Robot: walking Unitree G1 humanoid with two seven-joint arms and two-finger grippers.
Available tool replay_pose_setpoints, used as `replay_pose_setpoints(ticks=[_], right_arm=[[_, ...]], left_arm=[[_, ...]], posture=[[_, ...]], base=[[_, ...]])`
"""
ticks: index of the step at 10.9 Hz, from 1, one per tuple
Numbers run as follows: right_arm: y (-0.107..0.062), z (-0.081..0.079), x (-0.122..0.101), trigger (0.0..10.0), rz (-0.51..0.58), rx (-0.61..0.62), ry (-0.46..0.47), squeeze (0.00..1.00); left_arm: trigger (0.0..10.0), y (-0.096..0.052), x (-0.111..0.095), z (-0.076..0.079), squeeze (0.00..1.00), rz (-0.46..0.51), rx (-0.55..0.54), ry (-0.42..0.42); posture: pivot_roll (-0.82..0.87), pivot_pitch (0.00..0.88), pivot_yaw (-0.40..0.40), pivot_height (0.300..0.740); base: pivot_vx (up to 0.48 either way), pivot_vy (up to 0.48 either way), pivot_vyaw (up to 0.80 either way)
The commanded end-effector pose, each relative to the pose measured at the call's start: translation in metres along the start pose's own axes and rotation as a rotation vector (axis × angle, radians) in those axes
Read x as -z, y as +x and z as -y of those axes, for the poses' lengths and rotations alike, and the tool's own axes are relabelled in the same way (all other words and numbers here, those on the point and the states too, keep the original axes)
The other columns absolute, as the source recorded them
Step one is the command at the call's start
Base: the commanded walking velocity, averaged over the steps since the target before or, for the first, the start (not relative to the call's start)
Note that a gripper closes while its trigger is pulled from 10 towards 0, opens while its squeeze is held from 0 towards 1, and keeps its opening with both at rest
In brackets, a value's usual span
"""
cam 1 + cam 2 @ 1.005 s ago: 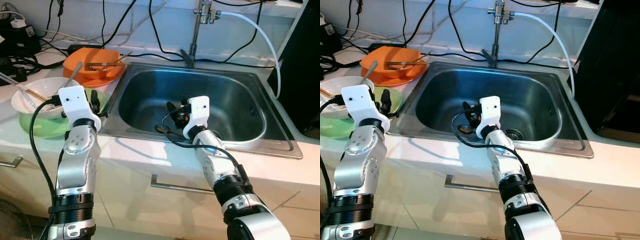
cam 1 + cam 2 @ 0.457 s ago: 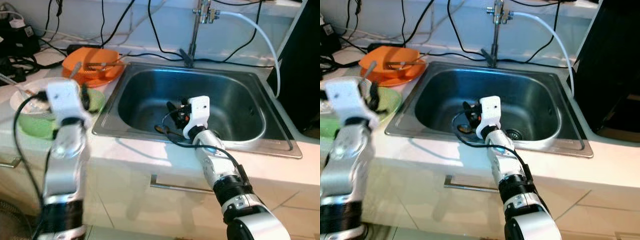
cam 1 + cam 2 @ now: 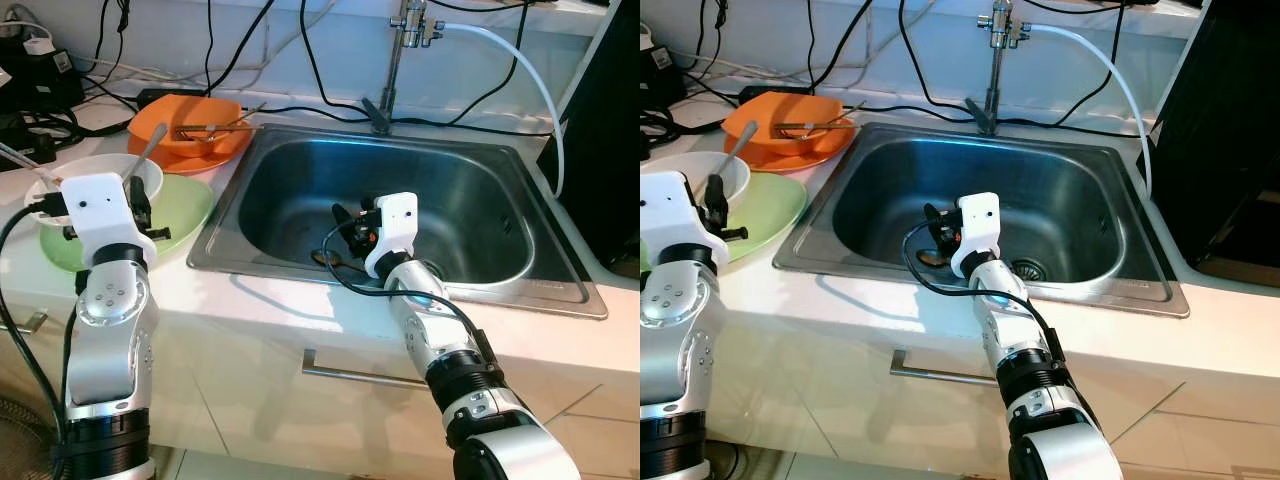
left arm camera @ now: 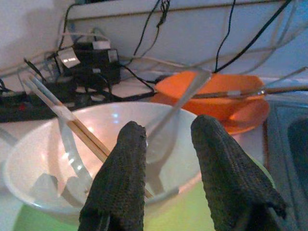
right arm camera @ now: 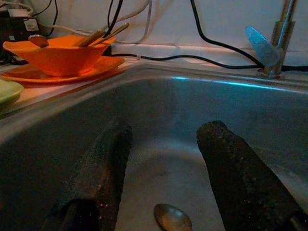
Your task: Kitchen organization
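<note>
A white bowl (image 3: 100,172) holding chopsticks (image 4: 62,115) and a grey spoon (image 4: 178,110) sits on a green plate (image 3: 185,205) on the counter left of the sink. My left gripper (image 3: 138,195) hovers at the bowl's near rim, open, with nothing between its fingers (image 4: 120,183). Behind them an orange bowl (image 3: 185,125) with utensils rests on an orange plate. My right gripper (image 3: 343,225) is down inside the steel sink (image 3: 480,200), open, and a small spoon (image 5: 172,217) lies on the sink floor just below it.
The faucet (image 3: 395,60) rises behind the sink, with a white hose and black cables along the back wall. Power strips and plugs (image 3: 35,80) crowd the far left. A black appliance (image 3: 610,150) stands right of the sink. A drawer handle (image 3: 360,372) is below the counter edge.
My left arm has swung to the left, off the green plate and up to the white bowl. The right gripper has stayed in the sink.
</note>
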State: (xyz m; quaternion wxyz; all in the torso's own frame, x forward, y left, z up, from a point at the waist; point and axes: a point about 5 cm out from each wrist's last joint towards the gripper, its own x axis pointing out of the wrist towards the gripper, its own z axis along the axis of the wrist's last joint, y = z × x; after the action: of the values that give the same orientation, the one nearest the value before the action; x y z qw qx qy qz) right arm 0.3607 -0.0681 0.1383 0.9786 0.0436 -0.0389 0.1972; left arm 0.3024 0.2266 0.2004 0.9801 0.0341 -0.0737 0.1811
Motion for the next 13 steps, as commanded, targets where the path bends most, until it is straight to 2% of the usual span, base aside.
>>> replay_pose_setpoints(ticks=[1,7,8,9,13], right_arm=[[-0.001,0.001,0.0,10.0,-0.005,0.007,0.009,0.0],[-0.001,0.001,0.001,10.0,-0.004,0.012,0.011,0.0],[-0.001,0.001,0.001,10.0,-0.003,0.014,0.012,0.0],[-0.001,0.001,0.001,10.0,-0.003,0.015,0.013,0.0],[-0.001,0.0,0.001,10.0,-0.001,0.019,0.016,0.0]], left_arm=[[10.0,-0.002,0.005,0.004,0.0,-0.034,0.01,-0.007],[10.0,0.0,0.01,0.021,0.0,-0.083,0.062,-0.085],[10.0,0.003,0.011,0.026,0.0,-0.101,0.08,-0.134],[10.0,0.004,0.012,0.029,0.0,-0.107,0.09,-0.142],[10.0,0.015,0.003,0.044,0.0,-0.076,0.146,-0.17]], posture=[[0.23,0.026,-0.023,0.74],[0.22,0.025,-0.013,0.74],[0.22,0.024,-0.01,0.74],[0.22,0.023,-0.01,0.74],[0.22,0.021,-0.003,0.74]], base=[[0.0,0.0,0.0],[0.0,0.0,0.0],[0.0,0.0,0.0],[0.0,0.0,0.0],[0.0,0.0,0.0]])
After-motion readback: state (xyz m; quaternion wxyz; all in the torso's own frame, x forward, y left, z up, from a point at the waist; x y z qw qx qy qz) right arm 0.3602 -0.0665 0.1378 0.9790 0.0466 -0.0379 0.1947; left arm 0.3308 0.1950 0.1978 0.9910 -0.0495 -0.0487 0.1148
